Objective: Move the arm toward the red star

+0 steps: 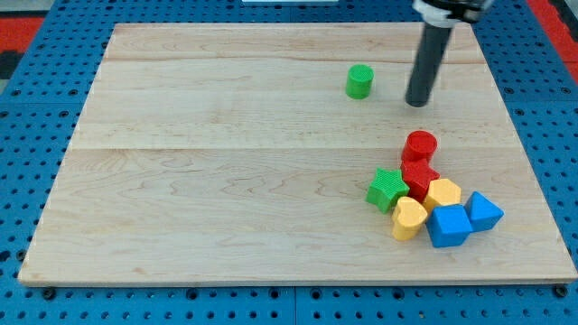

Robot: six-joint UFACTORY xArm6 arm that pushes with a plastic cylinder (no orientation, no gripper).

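Observation:
The red star (418, 178) lies in a cluster of blocks at the view's lower right, partly hidden by its neighbours. A red cylinder (420, 145) touches it from above. A green star (387, 189) sits at its left, a yellow hexagon (443, 193) at its right. My tip (416, 103) rests on the board near the view's upper right, well above the red cylinder and the red star, and to the right of a lone green cylinder (359, 81).
A yellow block (409, 218), a blue cube (448, 225) and a blue block (484, 211) close the cluster's lower side. The wooden board (226, 162) lies on a blue perforated table (27, 108).

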